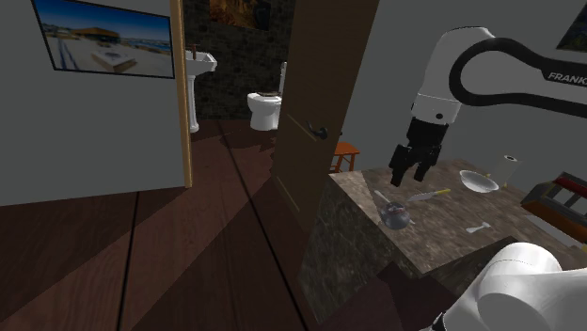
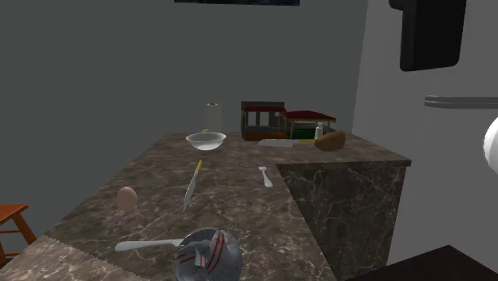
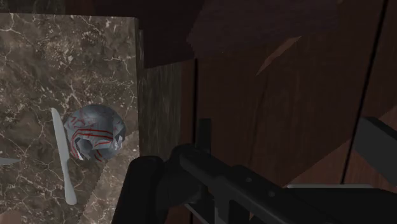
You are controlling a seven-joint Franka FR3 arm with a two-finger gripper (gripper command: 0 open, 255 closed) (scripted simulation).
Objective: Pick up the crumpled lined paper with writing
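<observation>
The crumpled paper (image 1: 396, 216) is a grey ball with red lines. It lies near the counter's corner that faces the doorway, close to the edge. In the second exterior view the paper (image 2: 209, 254) sits at the front of the marble counter (image 2: 239, 191), next to a white utensil (image 2: 148, 245). My gripper (image 1: 409, 176) hangs over the floor past the counter's edge, much higher than the ball, its two fingers apart and holding nothing. In the wrist view the paper (image 3: 95, 132) lies off to one side of the fingers, beside the white utensil (image 3: 63, 159) and near the counter's edge.
On the counter lie a yellow-handled knife (image 2: 191, 185), an egg (image 2: 127, 197), a small spoon (image 2: 265, 176), a glass bowl (image 2: 206, 141) and a paper roll (image 2: 211, 116). Boxes (image 2: 263, 117) stand at the back. A wooden door (image 1: 310, 103) and an orange stool (image 1: 345, 153) are beside the counter.
</observation>
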